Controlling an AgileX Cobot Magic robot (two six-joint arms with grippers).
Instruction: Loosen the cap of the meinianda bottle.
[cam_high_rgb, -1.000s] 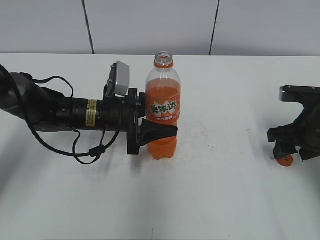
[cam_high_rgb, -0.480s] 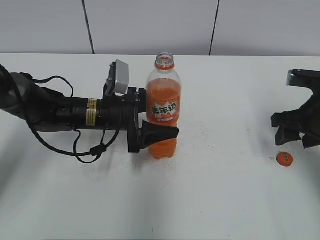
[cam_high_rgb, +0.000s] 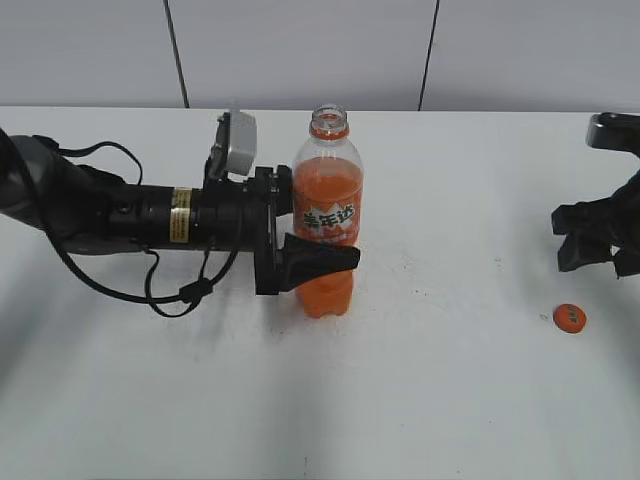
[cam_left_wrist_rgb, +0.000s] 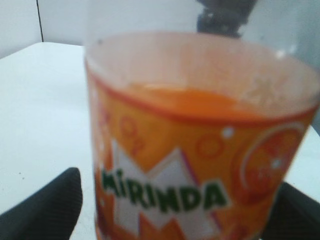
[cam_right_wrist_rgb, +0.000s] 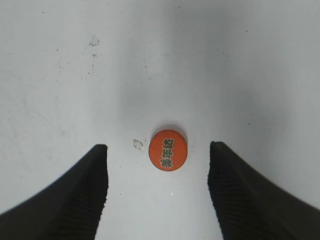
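The meinianda bottle (cam_high_rgb: 326, 200) stands upright on the white table, its mouth open and capless; it fills the left wrist view (cam_left_wrist_rgb: 200, 150). My left gripper (cam_high_rgb: 335, 262) reaches in from the left and is open around the bottle's middle, with black fingers on both sides (cam_left_wrist_rgb: 172, 210). The small orange cap (cam_high_rgb: 569, 317) lies flat on the table at the far right, apart from the bottle. My right gripper (cam_high_rgb: 600, 250) is open and empty above it. In the right wrist view the cap (cam_right_wrist_rgb: 168, 150) lies between the spread fingers (cam_right_wrist_rgb: 158, 148), touching neither.
The white table (cam_high_rgb: 440, 400) ends at a grey panelled wall (cam_high_rgb: 300, 50) behind. The left arm's black cable (cam_high_rgb: 180, 295) hangs in a loop from the arm. A small speck (cam_right_wrist_rgb: 138, 144) lies left of the cap.
My right gripper has let go of the cap, which now lies on the table, and has lifted up and back to the right. The left arm has let go of the bottle.
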